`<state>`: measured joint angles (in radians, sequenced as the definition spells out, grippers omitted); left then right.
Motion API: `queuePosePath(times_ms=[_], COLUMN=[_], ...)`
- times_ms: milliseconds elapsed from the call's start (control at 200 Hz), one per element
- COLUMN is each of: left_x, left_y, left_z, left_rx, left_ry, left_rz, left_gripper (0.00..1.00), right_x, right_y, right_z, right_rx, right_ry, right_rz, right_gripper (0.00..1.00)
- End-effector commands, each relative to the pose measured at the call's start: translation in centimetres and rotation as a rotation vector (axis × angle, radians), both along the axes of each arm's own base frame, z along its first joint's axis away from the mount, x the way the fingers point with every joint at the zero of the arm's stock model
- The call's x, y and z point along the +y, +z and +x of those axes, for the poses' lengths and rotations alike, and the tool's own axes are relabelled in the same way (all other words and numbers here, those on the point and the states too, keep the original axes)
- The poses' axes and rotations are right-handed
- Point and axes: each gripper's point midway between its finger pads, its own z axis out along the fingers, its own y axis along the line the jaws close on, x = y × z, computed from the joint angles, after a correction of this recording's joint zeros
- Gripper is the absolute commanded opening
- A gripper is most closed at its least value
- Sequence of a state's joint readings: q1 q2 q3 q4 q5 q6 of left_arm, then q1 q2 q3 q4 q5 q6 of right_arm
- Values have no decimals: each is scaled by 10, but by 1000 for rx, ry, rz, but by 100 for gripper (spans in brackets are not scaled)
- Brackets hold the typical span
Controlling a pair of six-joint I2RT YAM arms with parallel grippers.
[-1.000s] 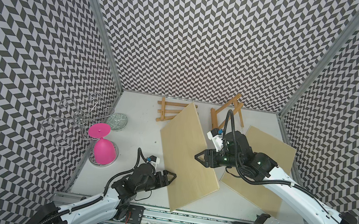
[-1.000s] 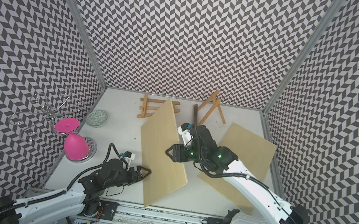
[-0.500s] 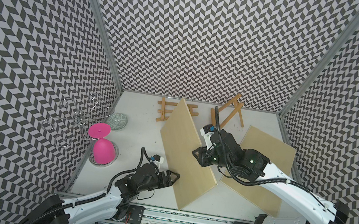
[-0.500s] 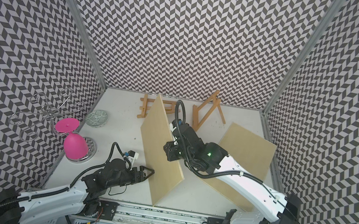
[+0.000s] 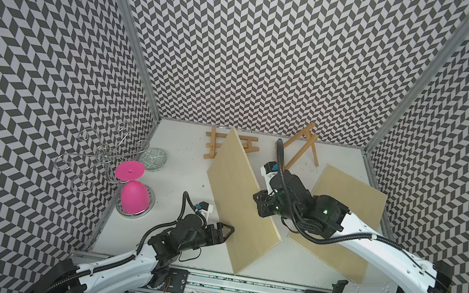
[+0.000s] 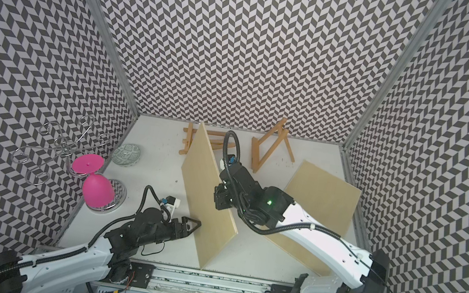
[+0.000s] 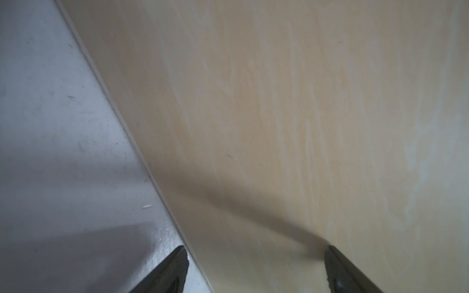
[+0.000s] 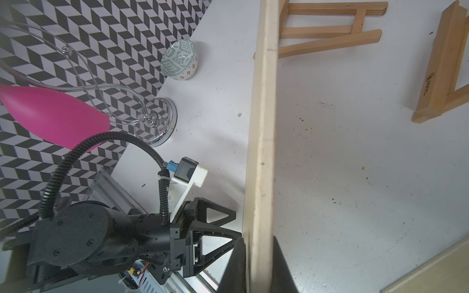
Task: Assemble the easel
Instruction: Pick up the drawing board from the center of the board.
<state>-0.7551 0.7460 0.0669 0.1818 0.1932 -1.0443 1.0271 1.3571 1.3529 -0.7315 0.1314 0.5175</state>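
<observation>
we are clamping our right tool [image 8: 259,256] on the top edge of the board [image 5: 236,205], which is standing tilted on the tabletop [image 5: 180,158] at frame centre. our left tool [image 5: 227,233] is resting with fingers apart at the board's lower-left face. one easel frame [image 5: 214,147] is lying flat at upper centre, and another easel [image 5: 303,147] is standing to its right.

Pale, smooth, matt wood with faint grain on the tilted board [image 5: 237,198] — easel frames [image 8: 317,32] at twelve o'clock raw, unvarnished timber; table [image 5: 181,151] white, faintly glossy, scuffed; at nine o'clock, wire stand [image 8: 158,134] mirror-bright metal, pink cup [image 5: 134,198] matt plastic, bowl [image 8: 180,59] glazed ceramic.
</observation>
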Motion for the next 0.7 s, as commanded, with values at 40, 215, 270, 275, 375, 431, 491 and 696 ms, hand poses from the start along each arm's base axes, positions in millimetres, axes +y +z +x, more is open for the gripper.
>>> queuePosePath(times_ms=[40,215,270,275,375,431,491,696], left_x=[-4,-4,-5,-5,-6,-5,-6,-11], left_y=[16,19,22,22,26,28,32,61], left_z=[8,9,10,10,12,14,16,26], left_rx=[-46,-57,-60,-61,-78,-88,-99,-178], left_ry=[11,13,12,13,8,14,16,15], left_rz=[-10,-12,-13,-14,-13,-7,-5,-5], left_gripper=[85,85,85,85,85,86,86,92], right_x=[18,15,14,14,14,11,6,-14], right_y=[22,32,35,35,42,44,46,71], right_z=[0,3,4,4,5,8,12,19], right_rx=[-85,-112,-119,-120,-136,-151,-176,-255], right_ry=[49,28,23,24,20,2,-26,-107], right_rz=[49,65,69,69,78,68,58,102], right_gripper=[8,1,0,0,0,0,0,0])
